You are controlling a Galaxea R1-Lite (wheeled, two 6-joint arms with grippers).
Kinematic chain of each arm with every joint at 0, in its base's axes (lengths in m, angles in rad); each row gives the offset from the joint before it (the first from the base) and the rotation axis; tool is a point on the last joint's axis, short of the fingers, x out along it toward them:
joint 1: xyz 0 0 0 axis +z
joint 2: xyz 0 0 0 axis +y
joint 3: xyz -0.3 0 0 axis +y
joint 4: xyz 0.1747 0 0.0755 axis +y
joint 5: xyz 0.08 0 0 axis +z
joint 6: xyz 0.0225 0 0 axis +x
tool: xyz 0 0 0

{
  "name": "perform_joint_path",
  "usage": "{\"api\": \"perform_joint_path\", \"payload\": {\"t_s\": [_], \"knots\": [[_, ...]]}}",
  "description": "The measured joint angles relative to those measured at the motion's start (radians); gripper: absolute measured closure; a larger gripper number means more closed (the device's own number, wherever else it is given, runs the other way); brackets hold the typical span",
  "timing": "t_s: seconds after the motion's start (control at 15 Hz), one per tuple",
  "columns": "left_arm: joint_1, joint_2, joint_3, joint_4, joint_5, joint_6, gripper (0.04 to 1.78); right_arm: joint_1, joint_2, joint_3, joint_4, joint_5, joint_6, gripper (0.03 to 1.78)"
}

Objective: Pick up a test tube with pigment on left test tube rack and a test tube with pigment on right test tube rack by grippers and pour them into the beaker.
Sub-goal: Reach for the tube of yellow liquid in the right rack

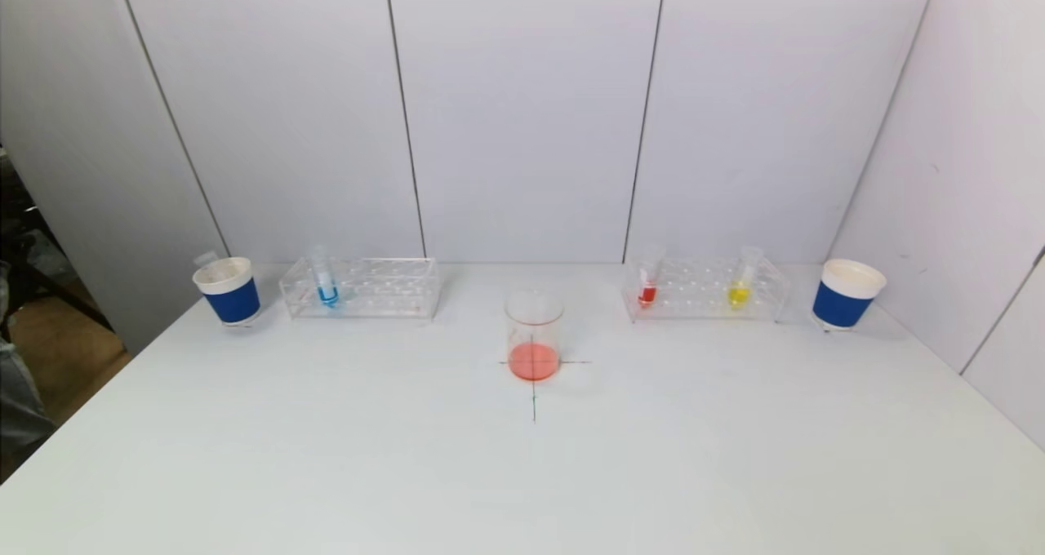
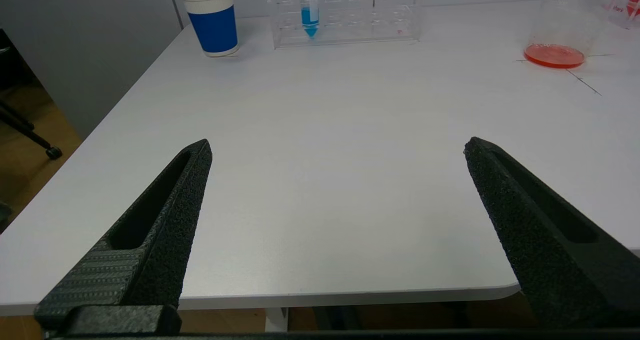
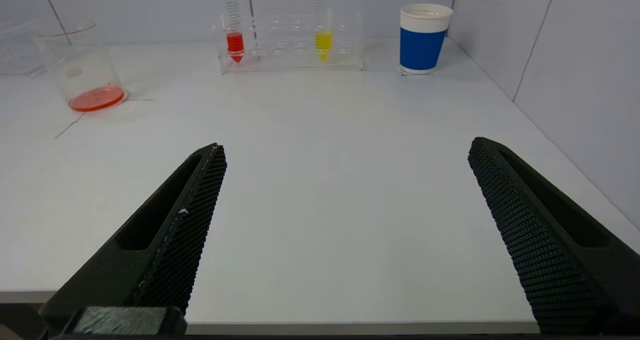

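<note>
While both hover at the table's (image 2: 320,190) near edge, left end effector (image 2: 337,147) and right end effector (image 3: 345,150) gape wide, holding nothing.

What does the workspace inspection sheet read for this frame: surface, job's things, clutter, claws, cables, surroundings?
Surface: white table, with a drawn cross mark under the beaker.
Job's things: beaker at centre, holding orange-red liquid; left rack with one blue tube; right rack with a red tube and a yellow tube.
Clutter: a left blue-and-white cup and a right blue-and-white cup, one outside each rack.
Claws: left claw and right claw both open, empty, at the table's near edge, out of the head view.
Cables: nothing seen.
Surroundings: white wall panels behind and to the right; brown floor past the left edge.
</note>
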Motion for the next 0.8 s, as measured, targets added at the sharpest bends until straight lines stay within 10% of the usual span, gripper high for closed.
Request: {"api": "perform_joint_path", "payload": {"t_s": [0.33, 0.8], "knots": [[0.0, 0.001, 0.0, 0.0, 0.0, 0.0, 0.06, 0.0, 0.0, -0.047, 0.015, 0.042, -0.065, 0.05], [0.0, 0.001, 0.0, 0.0, 0.0, 0.0, 0.06, 0.006, 0.249, -0.455, 0.08, 0.086, -0.076, 0.05]]}}
